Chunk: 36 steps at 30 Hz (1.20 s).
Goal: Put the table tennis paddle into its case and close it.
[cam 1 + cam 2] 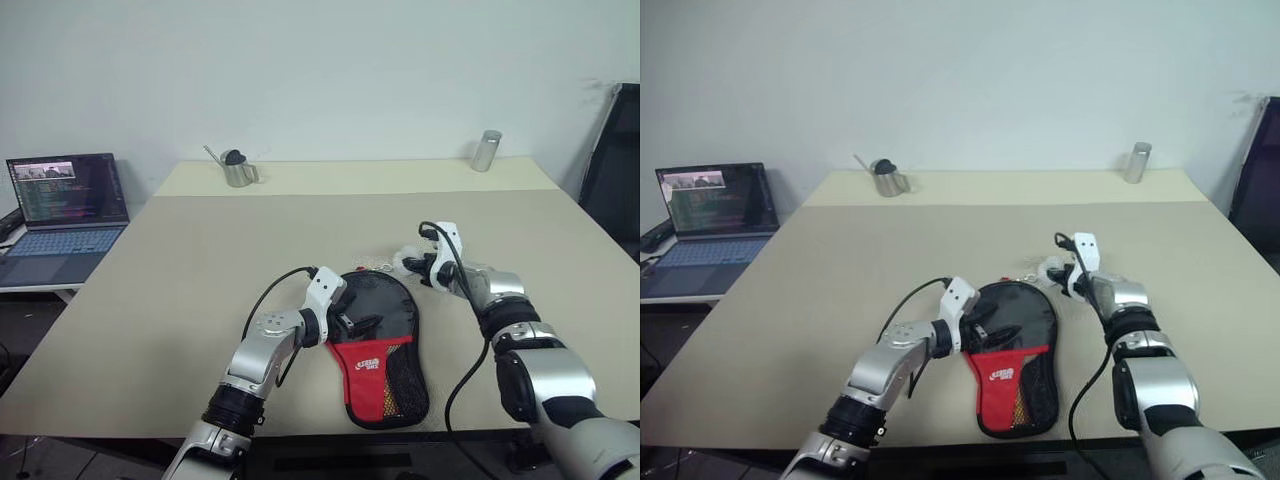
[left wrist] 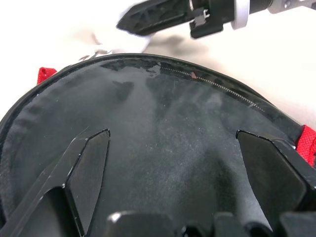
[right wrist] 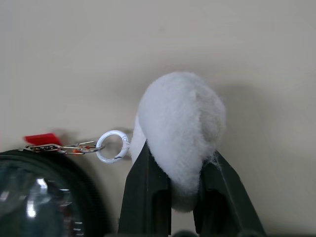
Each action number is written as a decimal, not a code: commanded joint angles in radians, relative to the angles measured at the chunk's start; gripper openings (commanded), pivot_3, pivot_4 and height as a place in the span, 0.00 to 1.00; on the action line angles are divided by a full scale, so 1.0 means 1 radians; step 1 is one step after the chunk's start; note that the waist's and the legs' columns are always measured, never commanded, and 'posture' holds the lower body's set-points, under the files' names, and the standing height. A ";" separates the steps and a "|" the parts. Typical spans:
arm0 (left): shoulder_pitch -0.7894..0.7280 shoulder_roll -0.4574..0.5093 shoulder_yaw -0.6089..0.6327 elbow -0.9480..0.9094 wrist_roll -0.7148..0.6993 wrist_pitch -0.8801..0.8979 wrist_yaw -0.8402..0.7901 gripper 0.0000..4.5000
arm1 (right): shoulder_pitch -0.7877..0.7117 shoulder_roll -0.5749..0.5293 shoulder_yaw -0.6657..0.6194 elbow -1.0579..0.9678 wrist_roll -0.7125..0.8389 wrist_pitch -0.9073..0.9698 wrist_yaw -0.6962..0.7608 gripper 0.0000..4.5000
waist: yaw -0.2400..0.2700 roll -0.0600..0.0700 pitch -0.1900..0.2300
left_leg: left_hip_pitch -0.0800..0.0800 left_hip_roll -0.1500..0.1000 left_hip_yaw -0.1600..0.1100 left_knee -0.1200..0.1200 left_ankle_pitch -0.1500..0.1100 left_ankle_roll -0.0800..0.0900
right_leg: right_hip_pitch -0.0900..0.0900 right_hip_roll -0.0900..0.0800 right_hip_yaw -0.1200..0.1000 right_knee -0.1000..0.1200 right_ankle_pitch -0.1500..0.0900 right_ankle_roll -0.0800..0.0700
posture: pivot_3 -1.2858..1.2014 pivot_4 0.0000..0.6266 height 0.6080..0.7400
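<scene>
Both arms are silver-grey metal with black joint rings and white wrist housings. A black cable loops along each forearm. The left claw point(image 1: 358, 324) and right claw point(image 1: 413, 268) have flat black fingers.

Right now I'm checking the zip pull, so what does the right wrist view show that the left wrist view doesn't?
The right wrist view alone shows the right gripper pinching a fluffy white pompom, which hangs by a white ring and a short chain from the edge of the case. The left wrist view alone shows the left gripper with its fingers spread wide over the case's black round face, plus the zip line along its rim. Both show the case lying on the beige table.
</scene>
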 commanded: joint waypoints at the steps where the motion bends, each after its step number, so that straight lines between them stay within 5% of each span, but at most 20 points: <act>1: 0.035 0.013 -0.013 0.037 0.014 0.032 0.006 1.00 | 0.003 -0.092 0.005 -0.010 -0.041 -0.024 0.016 0.03 | 0.002 0.000 0.000 | 0.000 0.000 0.000 0.000 0.000 0.000 | 0.000 0.000 0.000 0.000 0.000 0.000 | 0.52 0.24 1.00; 9: 0.042 0.011 -0.015 0.039 0.014 0.038 0.012 1.00 | 0.128 -0.266 0.093 -0.185 -0.073 0.012 0.261 0.03 | 0.011 0.000 0.000 | 0.000 0.000 0.000 0.000 0.000 0.000 | 0.000 0.000 0.000 -0.001 0.000 0.000 | 0.52 0.24 1.00; 17: 0.027 0.014 -0.019 0.062 0.019 0.038 0.010 1.00 | 0.453 -0.559 0.219 -0.699 -0.055 -0.042 0.705 0.03 | 0.017 0.002 -0.001 | 0.001 0.000 0.000 0.000 -0.002 0.003 | 0.002 0.000 -0.001 -0.002 0.000 0.001 | 0.52 0.24 1.00; 28: 0.001 0.008 -0.035 0.103 0.031 0.041 0.015 1.00 | 0.784 -0.743 0.201 -1.136 0.098 0.000 0.948 0.03 | 0.020 0.001 0.000 | 0.013 0.000 -0.002 0.000 -0.002 0.003 | 0.015 0.001 -0.002 -0.004 -0.004 0.007 | 0.52 0.24 1.00; 36: -0.013 0.006 -0.049 0.125 0.035 0.042 0.013 1.00 | 0.930 -0.797 0.237 -1.325 0.160 0.027 0.975 0.03 | 0.036 0.000 0.000 | 0.013 0.000 -0.003 0.000 -0.002 0.003 | 0.016 0.000 -0.003 -0.004 -0.005 0.008 | 0.52 0.24 1.00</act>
